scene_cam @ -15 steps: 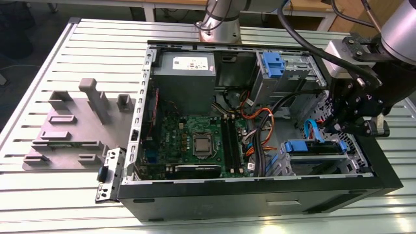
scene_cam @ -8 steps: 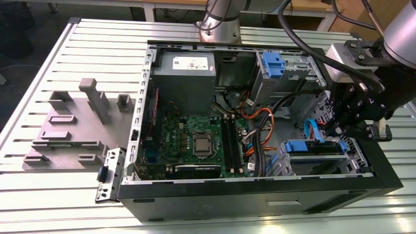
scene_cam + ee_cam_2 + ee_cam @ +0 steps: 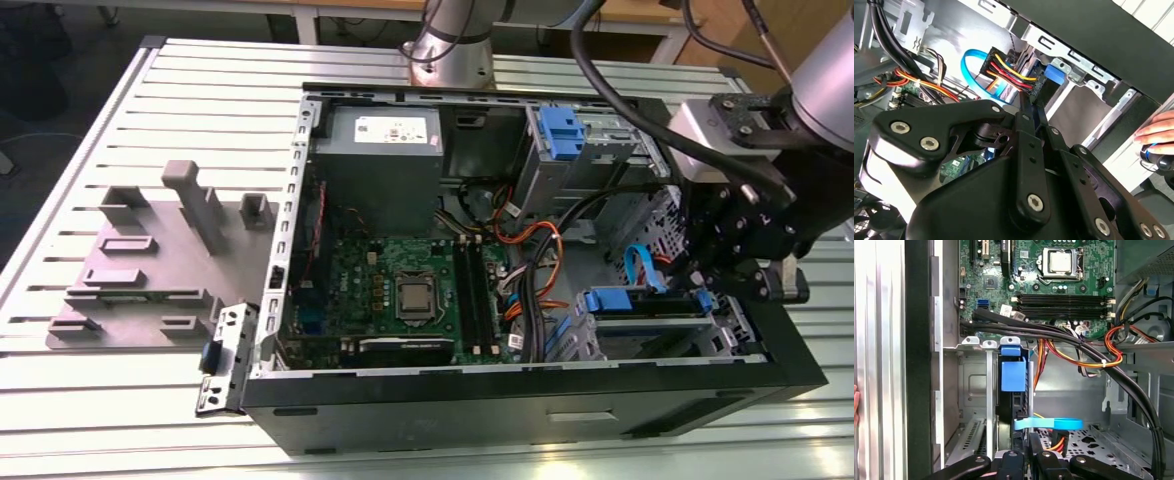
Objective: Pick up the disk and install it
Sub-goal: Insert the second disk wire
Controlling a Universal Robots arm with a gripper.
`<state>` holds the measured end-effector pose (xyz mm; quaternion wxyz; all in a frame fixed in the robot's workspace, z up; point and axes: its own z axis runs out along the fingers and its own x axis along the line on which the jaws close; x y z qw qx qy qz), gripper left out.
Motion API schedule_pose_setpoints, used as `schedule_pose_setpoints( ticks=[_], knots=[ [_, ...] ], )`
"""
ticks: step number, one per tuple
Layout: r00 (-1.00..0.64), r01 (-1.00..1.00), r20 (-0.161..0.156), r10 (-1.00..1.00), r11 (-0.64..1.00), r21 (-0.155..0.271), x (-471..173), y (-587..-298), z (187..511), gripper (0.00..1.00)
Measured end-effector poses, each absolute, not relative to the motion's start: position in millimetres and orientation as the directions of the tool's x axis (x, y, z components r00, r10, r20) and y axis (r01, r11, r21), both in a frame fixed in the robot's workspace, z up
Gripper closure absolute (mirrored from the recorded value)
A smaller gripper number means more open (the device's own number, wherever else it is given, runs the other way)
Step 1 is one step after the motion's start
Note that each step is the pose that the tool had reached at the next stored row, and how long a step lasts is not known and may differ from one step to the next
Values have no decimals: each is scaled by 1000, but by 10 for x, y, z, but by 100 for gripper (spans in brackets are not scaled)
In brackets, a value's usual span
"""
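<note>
Hand is down inside the open computer case, at the drive bay on the exterior view's right. Can't tell if its fingers are apart or together: in both wrist views the tips are buried behind the hand's own black linkages.

Disk sits in that lower bay near the case's front edge; the exterior view shows a blue rail end and grey body, rest covered by the hand and arm. In the first wrist view the disk shows edge-on, standing in the bay with its blue latch toward the motherboard, a pale blue flat cable across its near end. In the second wrist view the disk is mostly hidden; a plug with red, yellow and black wires sits at its end, hand right against it. Whether the disk is fully seated: can't tell.

Around it:
- black cable bundle running over the bay
- motherboard mid-case
- power supply box in the far corner
- second blue-latched bay above

Grey fixture block on the slatted worktop, well apart from the case. A person's fingers rest on the case's outer edge in the second wrist view, cut off by the frame.
</note>
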<state>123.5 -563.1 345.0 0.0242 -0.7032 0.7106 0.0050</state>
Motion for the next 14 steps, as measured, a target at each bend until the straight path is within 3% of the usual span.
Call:
schedule_pose_setpoints(
  ticks=[14],
  knots=[
    [-10,-1000,-41,-999,11,-27,1232,-5696,3419,84]
  ],
)
